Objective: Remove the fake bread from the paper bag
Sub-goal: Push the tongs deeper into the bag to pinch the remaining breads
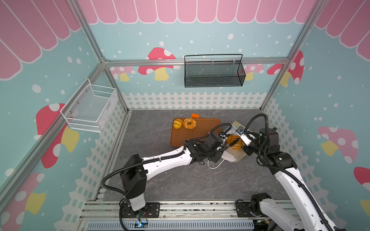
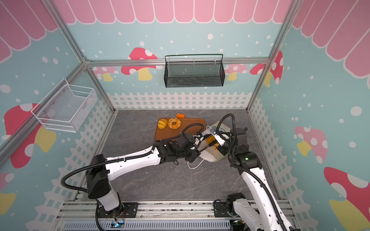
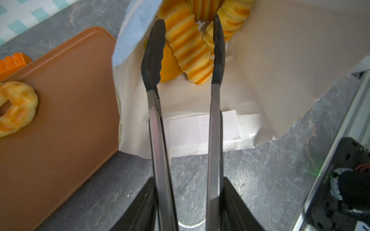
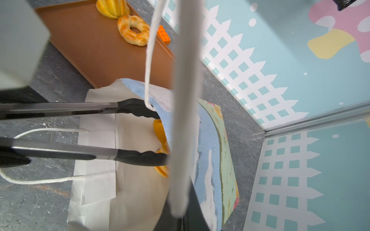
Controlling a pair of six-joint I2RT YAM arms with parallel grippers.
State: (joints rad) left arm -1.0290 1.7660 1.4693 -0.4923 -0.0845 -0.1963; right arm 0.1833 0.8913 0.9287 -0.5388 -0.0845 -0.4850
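Note:
The paper bag [image 1: 233,158] lies on its side, its mouth towards the left arm, white lining [image 3: 280,60] showing. Inside it lie several pieces of fake bread. A ridged long roll [image 3: 190,50] lies between the black tips of metal tongs [image 3: 215,100], which stand apart on either side of it. My left gripper [image 3: 189,186] is partly open around the tongs' arms. My right gripper [image 4: 180,218] is shut on the bag's white cord handle [image 4: 186,80] and holds the upper side [image 4: 212,140] raised. A ring doughnut [image 1: 189,123] and a bun [image 1: 177,123] sit on the orange-brown tray [image 1: 204,128].
An orange toy brick [image 1: 195,115] lies behind the tray. The bag's other cord handle [image 1: 214,166] loops over the grey floor. A black mesh basket [image 1: 214,72] hangs on the back wall and a white wire basket [image 1: 90,106] on the left wall.

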